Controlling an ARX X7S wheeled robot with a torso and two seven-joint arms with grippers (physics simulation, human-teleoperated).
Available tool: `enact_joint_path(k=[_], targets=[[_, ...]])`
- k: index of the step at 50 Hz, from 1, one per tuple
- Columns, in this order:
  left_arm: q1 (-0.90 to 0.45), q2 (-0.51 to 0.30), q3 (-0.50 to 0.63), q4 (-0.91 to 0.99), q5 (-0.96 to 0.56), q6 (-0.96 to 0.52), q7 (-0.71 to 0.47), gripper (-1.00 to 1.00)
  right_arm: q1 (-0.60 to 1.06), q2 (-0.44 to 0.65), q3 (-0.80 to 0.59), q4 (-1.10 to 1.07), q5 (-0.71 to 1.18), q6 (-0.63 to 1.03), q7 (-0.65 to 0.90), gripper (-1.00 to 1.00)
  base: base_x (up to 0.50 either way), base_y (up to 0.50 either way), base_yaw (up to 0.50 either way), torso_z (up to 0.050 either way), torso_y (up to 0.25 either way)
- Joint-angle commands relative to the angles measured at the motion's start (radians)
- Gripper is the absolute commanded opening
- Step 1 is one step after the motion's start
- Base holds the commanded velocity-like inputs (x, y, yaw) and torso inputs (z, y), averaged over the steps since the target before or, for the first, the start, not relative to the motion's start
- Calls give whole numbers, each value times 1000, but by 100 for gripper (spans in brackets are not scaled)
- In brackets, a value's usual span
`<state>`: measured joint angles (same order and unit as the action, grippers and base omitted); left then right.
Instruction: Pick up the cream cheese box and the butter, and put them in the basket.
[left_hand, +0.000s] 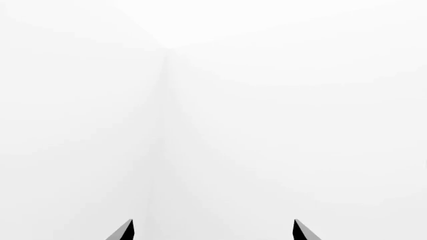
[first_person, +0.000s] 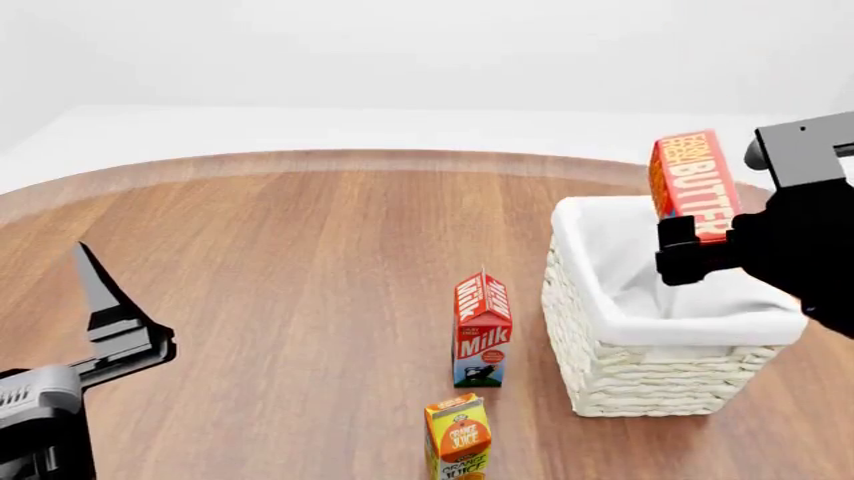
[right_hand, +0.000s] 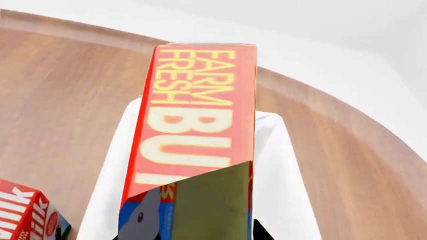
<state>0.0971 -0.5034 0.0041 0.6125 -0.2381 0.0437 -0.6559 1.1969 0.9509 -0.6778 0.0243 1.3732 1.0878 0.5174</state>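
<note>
My right gripper (first_person: 701, 232) is shut on the lower end of the butter (first_person: 694, 185), a red-and-orange box with yellow lettering. It holds the box upright above the far right part of the cream-white woven basket (first_person: 627, 375). In the right wrist view the butter (right_hand: 197, 115) fills the middle between the jaws of the right gripper (right_hand: 187, 232), with the basket's white lining (right_hand: 113, 170) below. My left gripper (first_person: 114, 320) is open and empty at the near left; the left wrist view shows the left gripper (left_hand: 213, 230) against plain white. The cream cheese box shows in no view.
A red milk carton (first_person: 482, 330) stands just left of the basket, also showing in the right wrist view (right_hand: 27, 215). An orange juice carton (first_person: 458, 440) stands in front of it near the lower edge. The round wooden table (first_person: 294, 260) stretches to the left and back.
</note>
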Motion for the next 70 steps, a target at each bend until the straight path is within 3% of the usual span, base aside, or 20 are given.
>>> enact_joint_path(k=[1,61,62,70], targets=[[-3,15,-13,-6,25,7,24,100,-3,-24,19,75,-113,-35,-72,-100,0,0,0,0,10],[6,9,-14,-11,16,9,19,100,30,-270,-133,555,-384,-239,-293,-100,0,0,0,1,1],[5,9,-12,-11,17,9,19,100,33,-268,-135,557,-389,-238,-289,100,0,0,0,0,0],[2,9,-5,-13,18,6,20,100,37,-259,-135,544,-389,-230,-285,100,0,0,0,0,0]])
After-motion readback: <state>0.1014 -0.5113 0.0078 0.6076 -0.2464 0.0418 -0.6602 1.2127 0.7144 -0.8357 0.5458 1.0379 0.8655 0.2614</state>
